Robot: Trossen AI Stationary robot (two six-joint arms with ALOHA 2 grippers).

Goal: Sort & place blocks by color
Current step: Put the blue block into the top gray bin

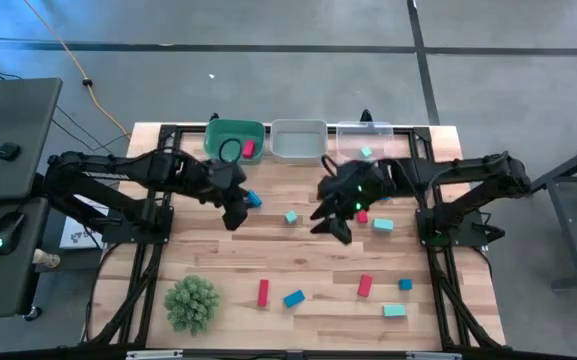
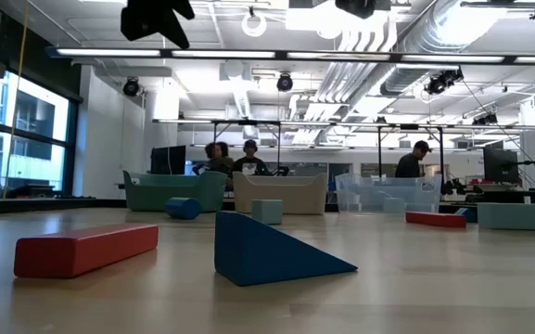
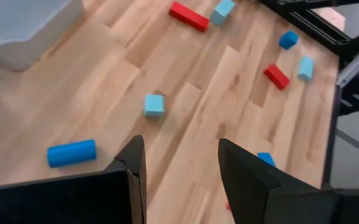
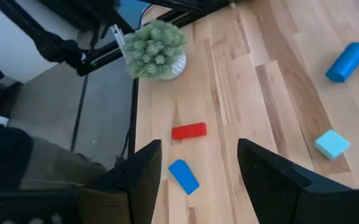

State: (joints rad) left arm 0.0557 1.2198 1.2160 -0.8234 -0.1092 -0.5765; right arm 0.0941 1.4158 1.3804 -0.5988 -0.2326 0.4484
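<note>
Blocks (image 1: 294,298) lie scattered across the desk (image 1: 218,255) in front of the green bin (image 1: 233,140); we see both end effectors, left (image 1: 234,218) and right (image 1: 338,232), hanging open and empty. Next, we judge: descend onto one block.

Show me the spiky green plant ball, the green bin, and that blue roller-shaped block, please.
spiky green plant ball (image 1: 191,302): high view, middle of its tuft.
green bin (image 1: 215,132): high view, its rim at the far left corner.
blue roller-shaped block (image 3: 71,153): left wrist view, middle of its rounded side.
</note>
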